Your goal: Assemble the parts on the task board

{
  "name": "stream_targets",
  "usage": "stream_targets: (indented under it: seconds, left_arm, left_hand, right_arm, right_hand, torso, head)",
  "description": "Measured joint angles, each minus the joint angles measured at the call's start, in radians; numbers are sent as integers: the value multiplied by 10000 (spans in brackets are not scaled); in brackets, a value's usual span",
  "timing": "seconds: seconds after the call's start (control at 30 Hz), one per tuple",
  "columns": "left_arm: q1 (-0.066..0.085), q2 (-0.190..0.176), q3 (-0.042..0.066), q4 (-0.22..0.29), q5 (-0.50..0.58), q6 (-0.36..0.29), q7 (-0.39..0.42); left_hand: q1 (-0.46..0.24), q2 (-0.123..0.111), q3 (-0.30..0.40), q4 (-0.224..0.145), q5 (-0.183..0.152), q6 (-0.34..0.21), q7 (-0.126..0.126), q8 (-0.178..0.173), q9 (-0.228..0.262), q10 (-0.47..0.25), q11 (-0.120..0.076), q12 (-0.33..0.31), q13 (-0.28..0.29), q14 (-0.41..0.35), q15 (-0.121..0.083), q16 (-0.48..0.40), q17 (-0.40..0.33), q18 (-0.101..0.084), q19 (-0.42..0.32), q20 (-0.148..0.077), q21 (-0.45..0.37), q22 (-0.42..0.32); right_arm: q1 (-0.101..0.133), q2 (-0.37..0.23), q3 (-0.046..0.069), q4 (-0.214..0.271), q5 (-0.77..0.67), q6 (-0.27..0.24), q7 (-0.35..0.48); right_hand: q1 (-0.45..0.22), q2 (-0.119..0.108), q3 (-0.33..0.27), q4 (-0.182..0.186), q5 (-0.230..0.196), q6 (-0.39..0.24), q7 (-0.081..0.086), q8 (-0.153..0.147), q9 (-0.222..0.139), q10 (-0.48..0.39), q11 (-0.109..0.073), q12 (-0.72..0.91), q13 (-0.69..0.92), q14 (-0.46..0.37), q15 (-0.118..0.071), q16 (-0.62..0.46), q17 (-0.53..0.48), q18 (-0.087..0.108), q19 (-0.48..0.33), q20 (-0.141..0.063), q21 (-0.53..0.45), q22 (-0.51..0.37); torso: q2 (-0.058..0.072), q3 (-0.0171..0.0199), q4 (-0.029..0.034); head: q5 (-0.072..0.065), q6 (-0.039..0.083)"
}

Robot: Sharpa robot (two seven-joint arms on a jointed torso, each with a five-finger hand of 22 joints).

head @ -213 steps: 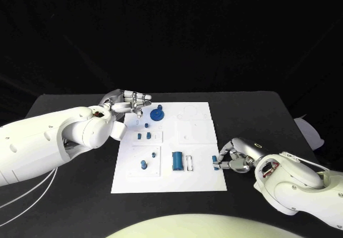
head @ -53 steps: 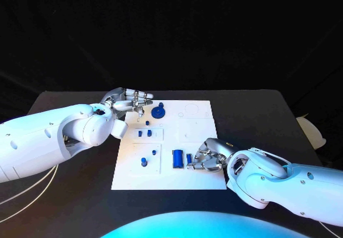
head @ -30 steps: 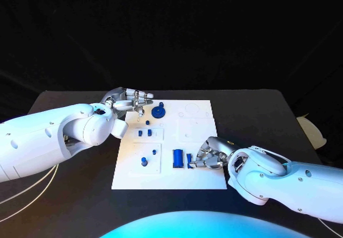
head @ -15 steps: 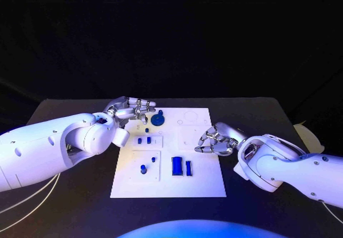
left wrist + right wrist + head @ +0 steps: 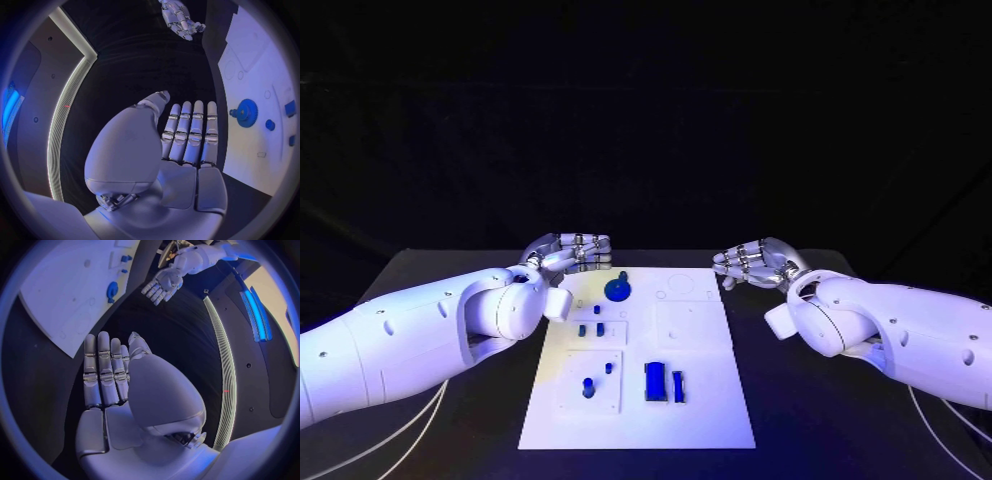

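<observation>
Now both your hands are empty, fingers straight: left hand (image 5: 574, 251) and right hand (image 5: 754, 261) flank the task board's (image 5: 708, 400) upper edge (parts (image 5: 655, 381) sit lower centre). Choose one part, descend slowly.

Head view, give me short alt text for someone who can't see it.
A white task board with small blue parts lies on a black table. Beyond its far corners hover the left robot hand and right robot hand, both empty.

The head view looks down from above at the task board (image 5: 639, 400), lower centre. Each wrist view looks close along its own palm; both share the board's far end.
</observation>
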Motion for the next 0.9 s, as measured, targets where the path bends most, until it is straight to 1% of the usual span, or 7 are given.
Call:
stream_targets:
  seconds: [0.07,0.13,0.23,0.37,0.57,0.7,0.9]
  left_arm:
    - [-46,173,-1,-249,150,-66,150]
    - [-94,362,-1,-511,280,-137,310]
    - [-142,595,2,-842,426,-254,512]
    - [-168,755,6,-1087,540,-404,688]
    - [-219,683,30,-909,528,-486,675]
    - [-353,586,104,-443,485,-735,731]
    - [-679,281,294,699,275,-1757,1135]
  left_hand:
    - [-50,50,-512,84,-153,-172,-174,-208,-4,-194,236,-343,-6,-306,200,-599,-282,-10,-285,53,-621,-493]
    - [-126,126,-1312,176,-213,-366,-367,-480,-4,-450,392,-654,-13,-454,349,-1097,-484,-267,-401,44,-1161,-976]
    - [-71,388,-2645,435,-489,-721,-504,-597,-14,-1062,362,-736,-17,-868,475,-1455,-553,-405,-401,43,-1660,-1555]
    - [71,537,-3376,687,-521,-999,-451,-598,-24,-1485,174,-740,-33,-1586,511,-1477,-601,-474,-401,43,-1751,-1966]
    - [-2775,1048,-3136,237,-1033,-2759,-690,-990,-392,-3284,-184,-1121,-390,-3174,104,-1855,-938,-624,-1747,-531,-2135,-2579]
    - [-4645,1342,-3022,-67,-1366,-3884,-976,-1089,-531,-4422,-421,-1234,-523,-4156,-156,-1953,-1063,-969,-2640,-905,-2246,-2958]
    - [-6723,1524,-2961,-427,-1724,-5149,-1450,-1141,-611,-5687,-715,-1280,-600,-5250,-444,-2015,-1136,-1327,-3626,-1323,-2317,-3377]
  right_arm:
    - [11,254,21,-486,533,142,353]
    - [24,520,60,-962,1054,323,721]
    - [37,803,97,-1443,1604,589,1156]
    - [43,972,117,-1678,1994,835,1508]
    - [-32,888,202,-1498,2024,721,1496]
    - [-249,775,390,-1001,2140,424,1558]
    - [-770,547,875,339,2581,-596,1994]
  right_hand:
    - [22,-22,0,0,-101,35,162,-286,-343,137,134,-575,-1088,74,209,-1069,-812,18,-204,204,-644,-753]
    - [16,-16,-9,-9,-257,67,225,-461,-683,200,195,-1036,-1999,207,341,-1970,-1510,152,-346,398,-1235,-1481]
    - [-188,68,-128,-209,-454,-1,293,-474,-1052,177,326,-1451,-2765,151,499,-2738,-2166,153,-644,645,-1659,-2300]
    - [-450,268,-138,-729,-461,-32,316,-474,-1588,267,447,-1899,-3616,271,687,-3490,-2994,153,-920,768,-1663,-3499]
    - [-3627,68,357,-1175,-954,-1948,-66,-863,-1991,-1731,102,-2375,-3963,-1791,390,-4053,-3390,-89,-2533,274,-2038,-4887]
    - [-5609,-21,607,-1409,-1261,-3179,-338,-965,-2208,-3051,-107,-2693,-4368,-3146,186,-4296,-3585,-246,-3556,-65,-2156,-5688]
    - [-7819,-74,808,-1646,-1604,-4546,-643,-1055,-2611,-4521,-546,-2865,-4729,-4656,-360,-4388,-4124,-402,-4694,-444,-2203,-6578]
  torso:
    - [-82,-13,-2]
    - [-156,-19,1]
    - [-239,-18,31]
    - [-295,12,78]
    - [-313,40,128]
    - [-379,149,304]
    - [-476,301,542]
  head:
    - [5,89]
    - [9,162]
    - [10,244]
    - [10,306]
    - [-7,380]
    - [-60,572]
    - [-118,787]
